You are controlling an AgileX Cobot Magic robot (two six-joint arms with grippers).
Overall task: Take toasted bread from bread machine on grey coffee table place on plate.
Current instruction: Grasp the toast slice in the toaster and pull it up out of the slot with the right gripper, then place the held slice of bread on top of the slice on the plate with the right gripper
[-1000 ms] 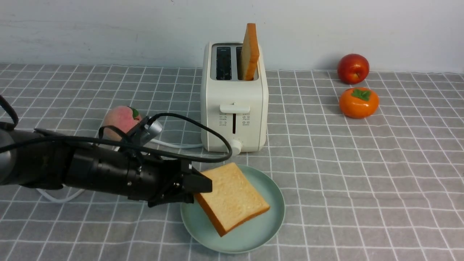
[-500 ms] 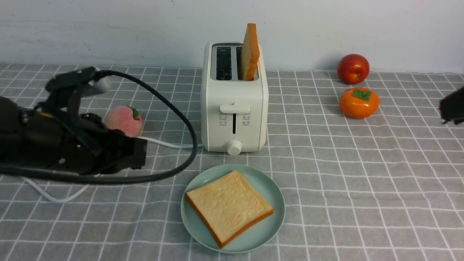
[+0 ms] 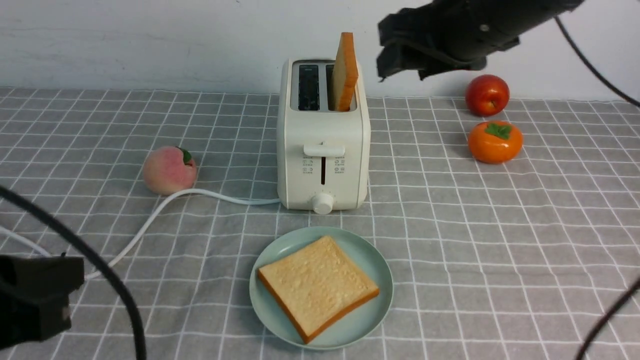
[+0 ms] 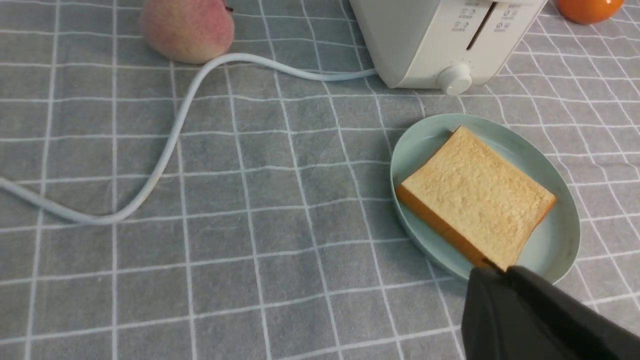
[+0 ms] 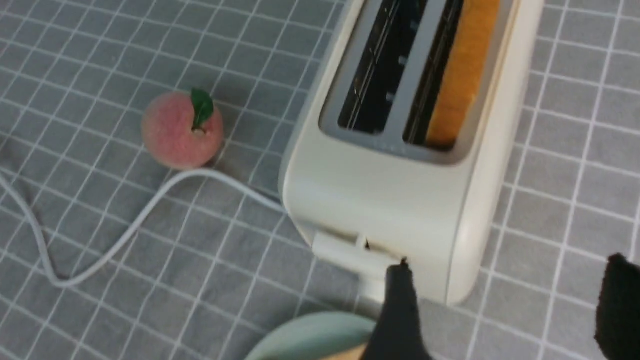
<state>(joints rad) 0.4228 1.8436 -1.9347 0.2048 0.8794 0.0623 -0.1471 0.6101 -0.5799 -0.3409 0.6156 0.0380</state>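
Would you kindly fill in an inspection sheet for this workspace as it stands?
Surface: grey coffee table, checked cloth.
Job's things: one toasted bread slice flat on the plate; second slice standing in the bread machine's right slot, left slot empty.
Clutter: peach left of the bread machine; apple and persimmon far right.
Grippers: left gripper shut, empty, raised near left; right gripper open, empty, raised beside the second slice.
Cables: white cord passes the peach; black arm cables cross the near corners.
Surroundings: white wall behind.

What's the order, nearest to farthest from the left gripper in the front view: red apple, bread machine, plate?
1. plate, front centre, nearest the left gripper.
2. bread machine, behind the plate.
3. red apple, far right by the wall.
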